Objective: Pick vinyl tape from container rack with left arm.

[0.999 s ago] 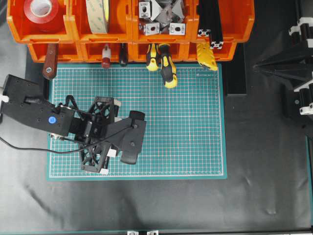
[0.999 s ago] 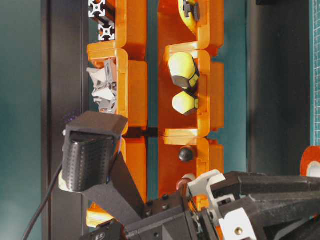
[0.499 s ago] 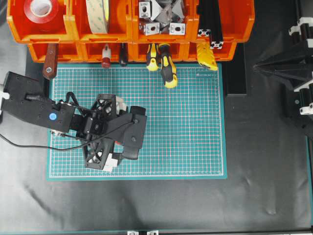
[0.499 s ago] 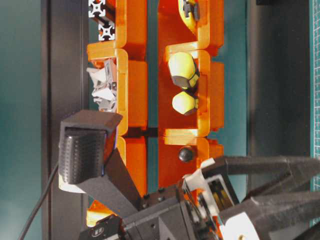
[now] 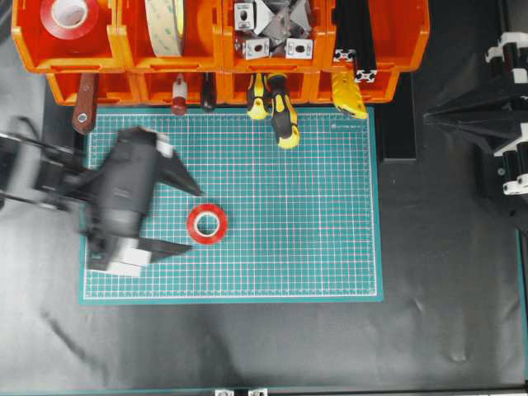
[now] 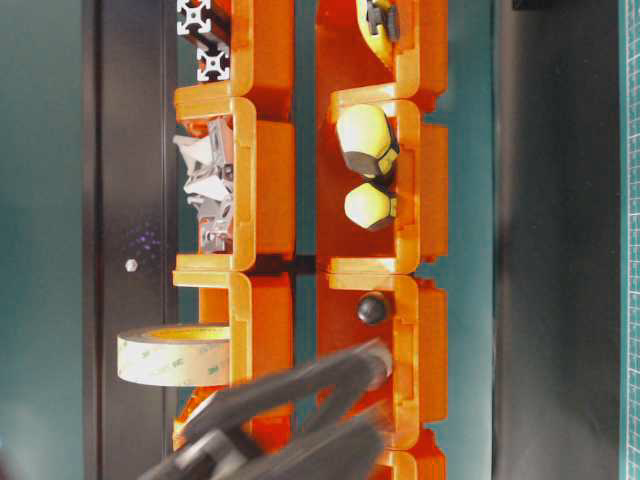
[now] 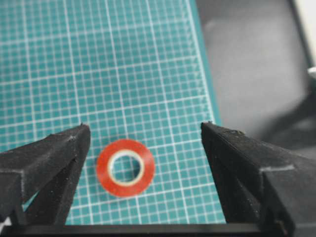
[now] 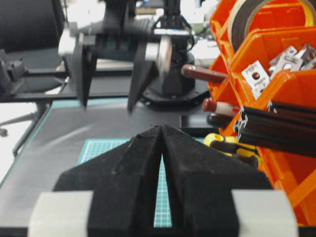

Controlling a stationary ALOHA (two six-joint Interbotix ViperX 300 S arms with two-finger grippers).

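Observation:
The vinyl tape [image 5: 207, 223], a small red ring with a white core, lies flat on the green mat, outside the orange container rack [image 5: 219, 45]. My left gripper [image 5: 196, 220] is open and motion-blurred, just left of the roll with its fingertips at the roll's left edge. In the left wrist view the roll [image 7: 125, 191] lies between the spread jaws of the left gripper [image 7: 145, 126], nearer the left one, touching neither. My right gripper [image 8: 162, 127] is shut and empty, far right of the mat.
The rack's top bins hold a larger red tape roll [image 5: 68, 16], a cream tape roll [image 5: 165, 25], metal brackets [image 5: 272, 29] and black profiles [image 5: 355, 37]. Screwdriver handles [image 5: 280, 107] stick out of the lower bins over the mat [image 5: 313, 231].
My left gripper has risen off the mat and opened. The small red roll, hidden under it overhead before, now shows on the mat. The right arm has not moved.

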